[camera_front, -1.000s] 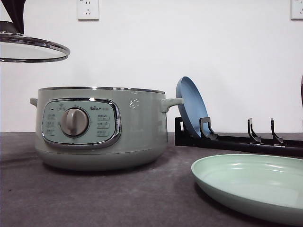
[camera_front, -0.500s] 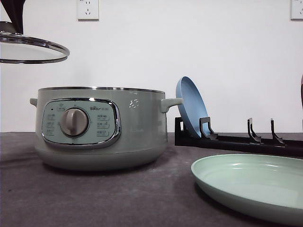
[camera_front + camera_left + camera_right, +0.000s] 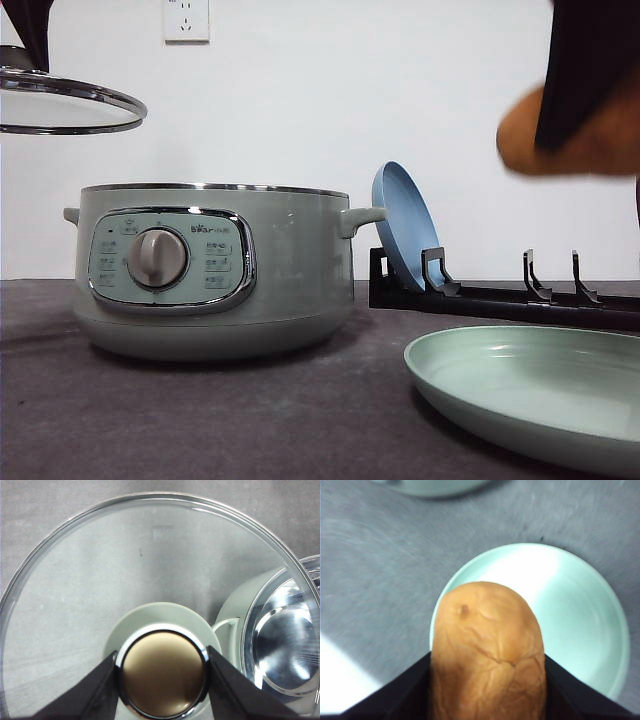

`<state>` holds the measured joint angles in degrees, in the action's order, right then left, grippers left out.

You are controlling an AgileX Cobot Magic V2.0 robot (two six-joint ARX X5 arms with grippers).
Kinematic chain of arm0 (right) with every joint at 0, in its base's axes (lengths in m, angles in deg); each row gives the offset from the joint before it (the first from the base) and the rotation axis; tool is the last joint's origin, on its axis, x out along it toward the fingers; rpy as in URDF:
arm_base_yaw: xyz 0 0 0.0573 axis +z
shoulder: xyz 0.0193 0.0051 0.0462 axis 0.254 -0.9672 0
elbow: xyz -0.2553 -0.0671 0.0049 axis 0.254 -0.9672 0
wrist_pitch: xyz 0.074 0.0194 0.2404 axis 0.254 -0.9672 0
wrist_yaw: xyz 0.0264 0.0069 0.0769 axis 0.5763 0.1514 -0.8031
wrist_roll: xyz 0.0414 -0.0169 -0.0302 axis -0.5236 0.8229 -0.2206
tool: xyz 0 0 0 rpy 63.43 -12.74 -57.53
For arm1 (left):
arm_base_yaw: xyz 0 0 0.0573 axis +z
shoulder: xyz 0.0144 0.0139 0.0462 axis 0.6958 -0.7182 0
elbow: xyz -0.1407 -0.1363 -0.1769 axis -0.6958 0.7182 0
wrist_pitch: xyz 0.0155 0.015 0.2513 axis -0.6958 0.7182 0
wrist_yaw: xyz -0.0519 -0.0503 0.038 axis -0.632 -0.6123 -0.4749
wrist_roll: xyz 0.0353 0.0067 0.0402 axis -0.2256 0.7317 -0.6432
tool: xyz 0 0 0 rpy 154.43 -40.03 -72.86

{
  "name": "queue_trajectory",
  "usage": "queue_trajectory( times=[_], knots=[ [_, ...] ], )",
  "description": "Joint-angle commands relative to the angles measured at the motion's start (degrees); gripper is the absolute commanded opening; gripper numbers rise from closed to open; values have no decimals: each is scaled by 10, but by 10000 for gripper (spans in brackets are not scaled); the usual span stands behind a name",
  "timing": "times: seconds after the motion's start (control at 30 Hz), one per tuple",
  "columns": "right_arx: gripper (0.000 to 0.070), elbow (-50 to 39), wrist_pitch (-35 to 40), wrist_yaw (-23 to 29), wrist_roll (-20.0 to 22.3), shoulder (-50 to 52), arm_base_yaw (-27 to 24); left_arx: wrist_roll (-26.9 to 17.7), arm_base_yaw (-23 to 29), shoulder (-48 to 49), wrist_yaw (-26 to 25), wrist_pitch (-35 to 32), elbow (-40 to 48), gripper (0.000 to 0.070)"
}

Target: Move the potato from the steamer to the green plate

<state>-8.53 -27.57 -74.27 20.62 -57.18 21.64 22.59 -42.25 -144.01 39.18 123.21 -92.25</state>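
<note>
While clamped on potato (image 3: 487, 652), right end effector (image 3: 487, 690) hovers above green plate (image 3: 580, 610).

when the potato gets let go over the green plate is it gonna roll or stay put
The potato is a rounded oval, so it may well roll a little. The green plate looks glossy with a shallow raised rim, which would probably stop it. Held high by the right gripper, it might bounce; lowering first seems safer.
</note>
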Motion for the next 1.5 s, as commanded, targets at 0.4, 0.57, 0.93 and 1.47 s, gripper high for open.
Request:
queue_trajectory(
  times=[0.4,0.57,0.93,1.47],
  knots=[
    [212,-166,194,5,-79,-23,-31,1,0,8,-2,-16,-25,16],
    [212,-174,216,15,-79,-55,-44,1,0,8,-2,-16,-25,16],
    [212,-174,264,16,-77,-119,-55,1,0,8,-2,-16,-25,16],
    [560,-162,253,16,-78,-107,-55,1,0,8,-2,-19,-25,16]
  ],
)
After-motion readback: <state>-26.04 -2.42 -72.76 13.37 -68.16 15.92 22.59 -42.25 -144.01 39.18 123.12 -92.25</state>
